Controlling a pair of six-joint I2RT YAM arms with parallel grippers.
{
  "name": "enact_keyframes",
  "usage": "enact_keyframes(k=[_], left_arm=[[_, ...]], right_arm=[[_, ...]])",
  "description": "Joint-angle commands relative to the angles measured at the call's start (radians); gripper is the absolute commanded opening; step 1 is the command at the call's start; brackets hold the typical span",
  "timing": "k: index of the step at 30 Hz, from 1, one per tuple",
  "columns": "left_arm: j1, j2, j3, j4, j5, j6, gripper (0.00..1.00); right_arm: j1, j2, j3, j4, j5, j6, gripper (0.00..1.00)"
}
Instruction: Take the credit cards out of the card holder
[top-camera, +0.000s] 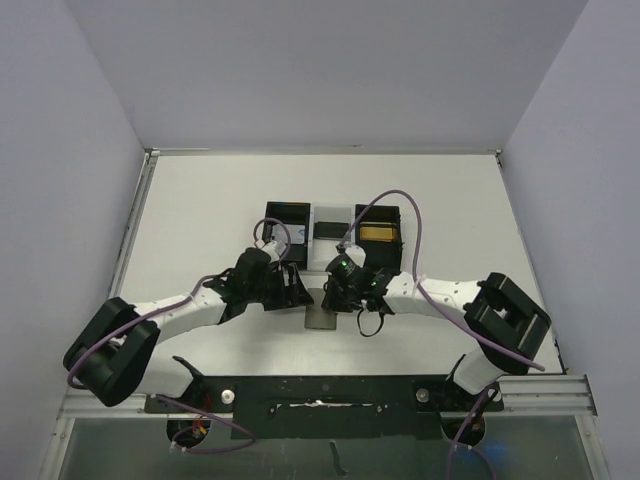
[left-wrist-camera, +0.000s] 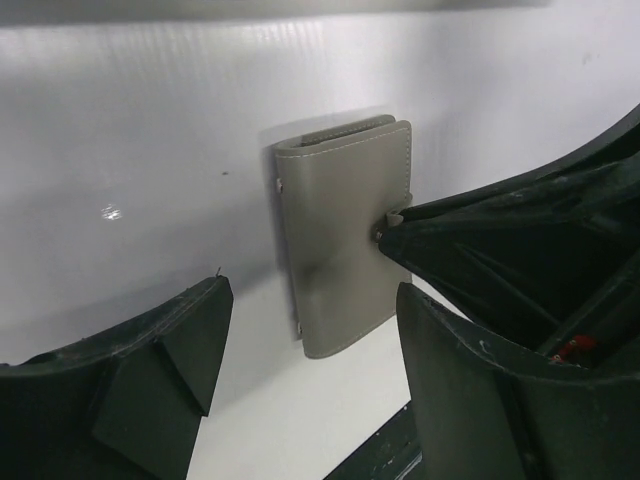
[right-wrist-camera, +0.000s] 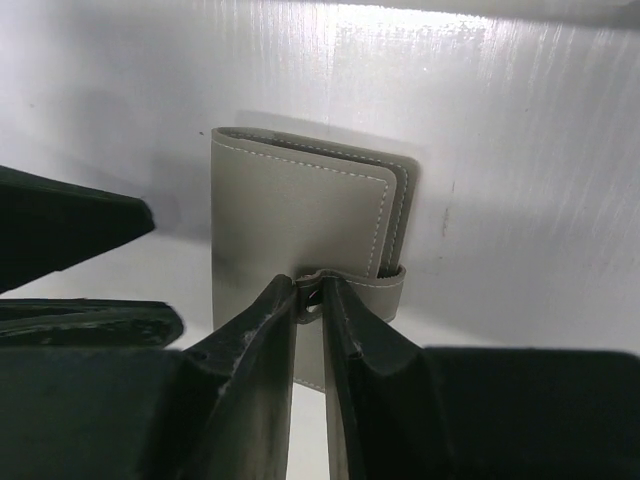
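Now we pinch snap tab with right gripper; left gripper spread, empty, just left of closed card holder, flat on table, near side of tray.

From the overhead view I see a white table, matte, filling the base of a three-sided booth. Back wall, left wall and right wall are all plain, pale lavender-grey, and meet at the far corners. A thin metal strip runs along the table's left edge. An aluminium rail lies across the near edge, and below it I see a glossy greenish panel. Light is even and soft, shadows faint. Through the wrist cameras I note fine parallel ribs in the tabletop, broad glare across it, and one small bright glint.
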Motion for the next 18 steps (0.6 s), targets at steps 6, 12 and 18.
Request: enact_keyframes(k=[6, 12, 18], left_arm=[[-0.084, 0.152, 0.126, -0.01, -0.105, 0.01, 0.58], [-0.089, 0.164, 0.138, -0.055, -0.126, 0.035, 0.57], [-0.091, 0.172, 0.14, -0.047, -0.099, 0.054, 0.57]], right_arm=[[-0.068, -0.136, -0.128, 0.087, -0.062, 0.039, 0.11], [-0.097, -0.177, -0.116, -0.083, 0.035, 0.067, 0.18], [-0.114, -0.182, -0.113, -0.165, 0.066, 0.06, 0.3]])
